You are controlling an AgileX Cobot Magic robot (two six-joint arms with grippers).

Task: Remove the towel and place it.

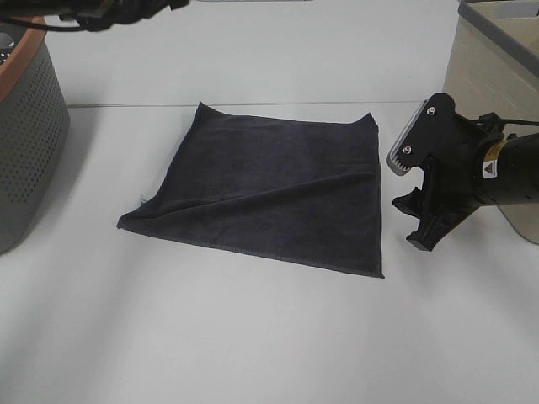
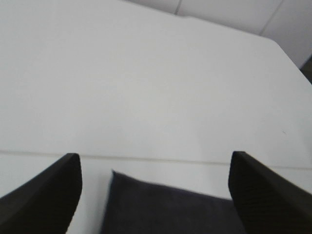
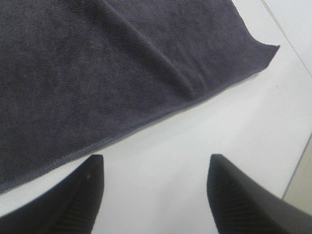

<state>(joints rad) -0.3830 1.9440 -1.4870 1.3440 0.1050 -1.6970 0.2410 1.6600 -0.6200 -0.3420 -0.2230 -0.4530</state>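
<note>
The dark charcoal towel (image 1: 269,189) lies spread flat on the white table (image 1: 253,337), with a low fold ridge across its middle. My right gripper (image 1: 406,200) is open and empty, hovering just beside the towel's right edge. In the right wrist view the towel (image 3: 97,68) fills the upper part, and the open fingers (image 3: 83,200) are over bare table next to its hem. My left gripper (image 2: 155,195) is open and empty. It is held high at the back left, and a towel corner (image 2: 165,209) shows between its fingers. Only part of the left arm (image 1: 109,13) shows at the exterior view's top edge.
A grey perforated basket with an orange rim (image 1: 25,126) stands at the far left. A beige bin with a grey rim (image 1: 497,59) stands at the back right, close behind the right arm. A second flat white surface lies behind the table.
</note>
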